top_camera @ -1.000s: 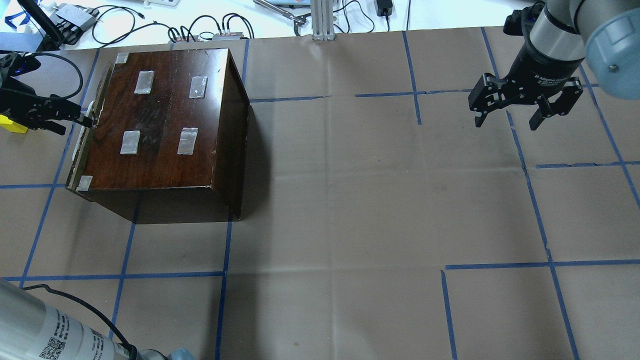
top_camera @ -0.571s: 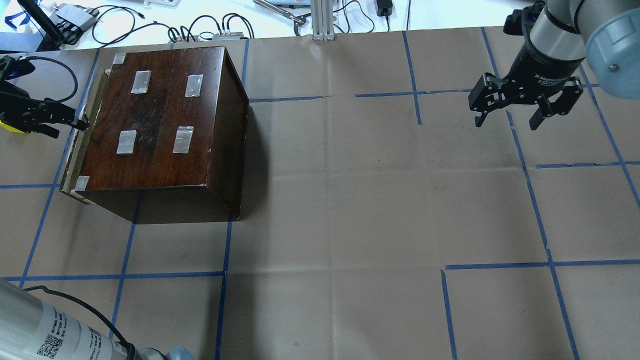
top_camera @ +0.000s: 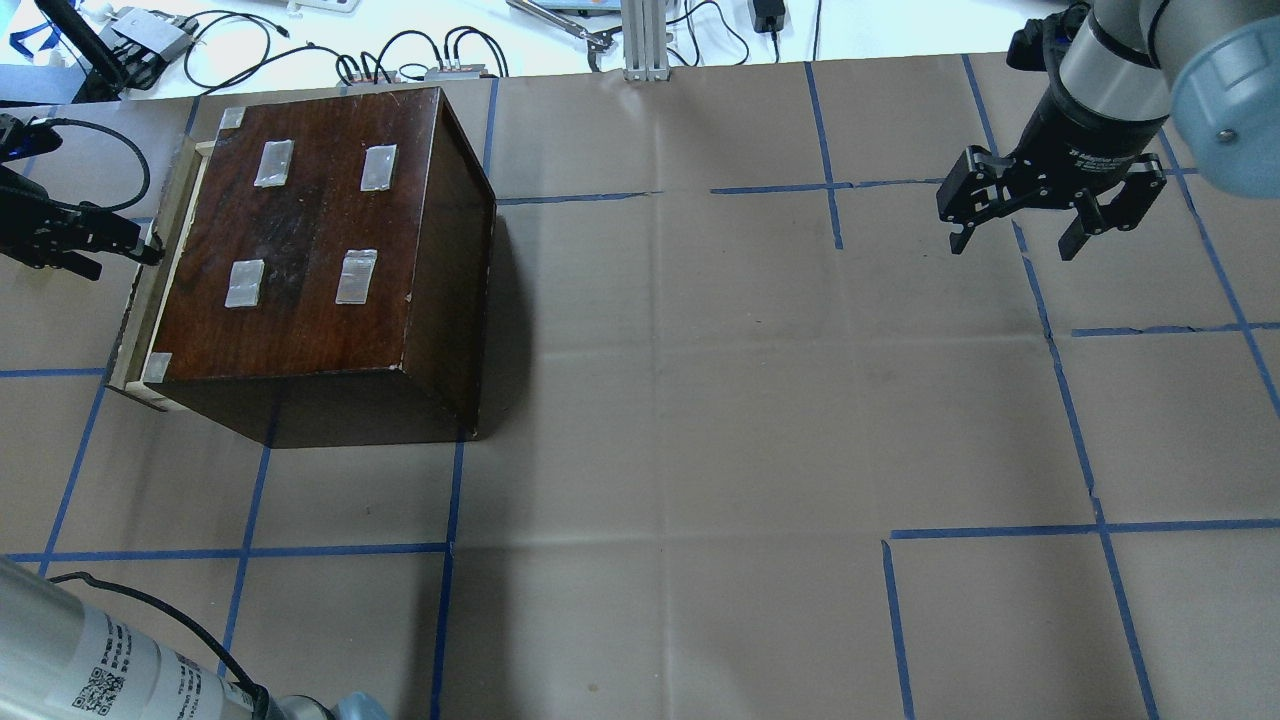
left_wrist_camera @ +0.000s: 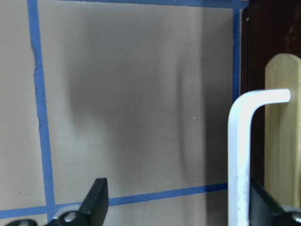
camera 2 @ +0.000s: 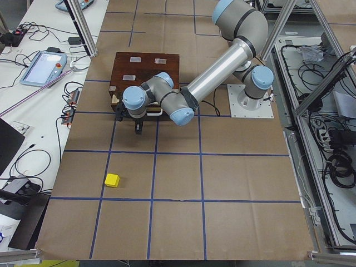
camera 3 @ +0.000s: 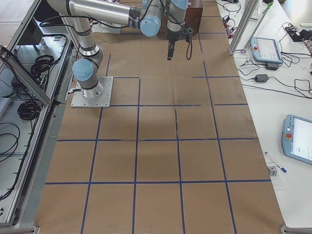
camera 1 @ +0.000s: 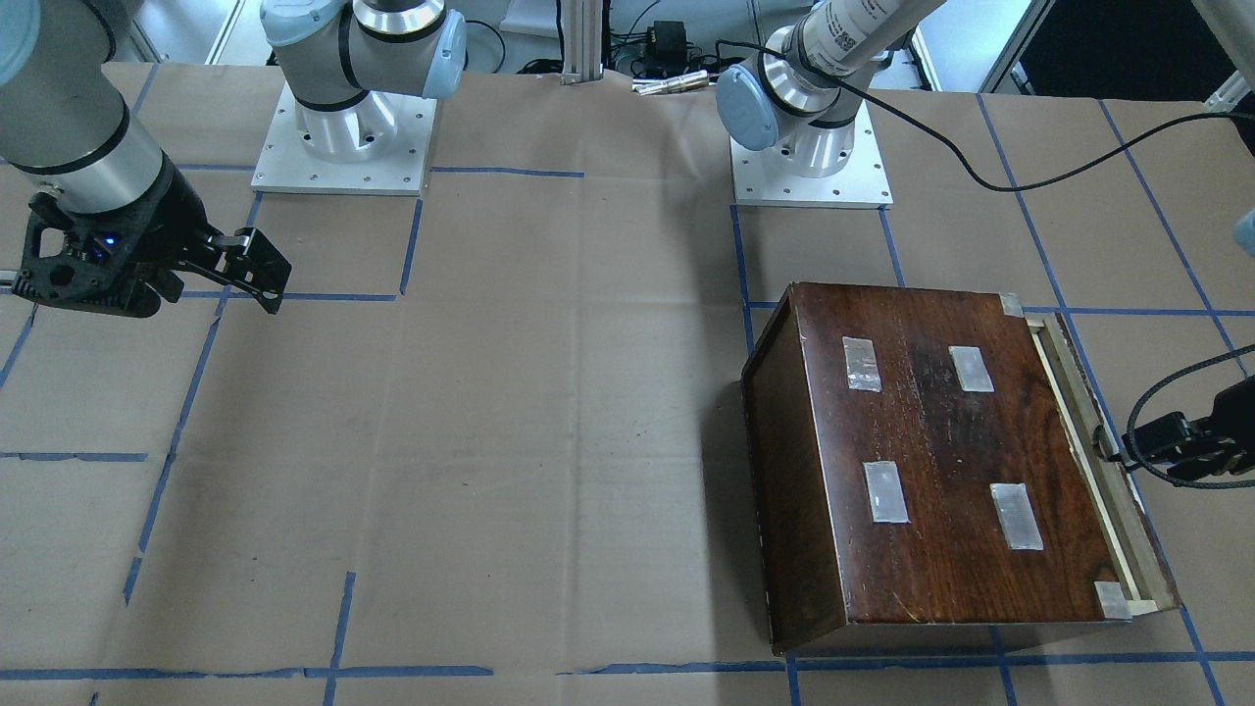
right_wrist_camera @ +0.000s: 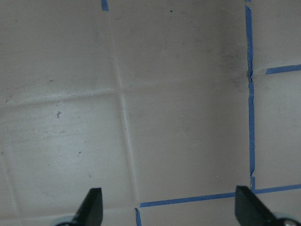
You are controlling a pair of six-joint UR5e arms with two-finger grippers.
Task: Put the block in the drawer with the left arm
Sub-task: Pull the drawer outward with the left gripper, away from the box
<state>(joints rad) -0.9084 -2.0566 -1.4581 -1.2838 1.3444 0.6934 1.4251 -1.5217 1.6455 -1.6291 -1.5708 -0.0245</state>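
Between the wide-spread fingers of the left gripper (left_wrist_camera: 181, 205): white metal pull (left_wrist_camera: 236, 155), just beside one finger, not clamped. Directly ahead: pale wood drawer (top_camera: 150, 290), out a crack from dark cabinet (top_camera: 300, 250). Well behind: yellow block (camera 2: 112, 179), on the table. Far across: right gripper (top_camera: 1015, 238), spread, empty.

Overhead opposite front view — both share cabinet (top_camera: 300, 230), wrists close

A flat surface (top_camera: 700, 420) covered in brown paper, marked into squares by blue tape lines (top_camera: 340, 549). A dark wooden cabinet (top_camera: 300, 260) stands near one end. A small yellow block (camera 2: 112, 179) lies well apart from it, inside one square.
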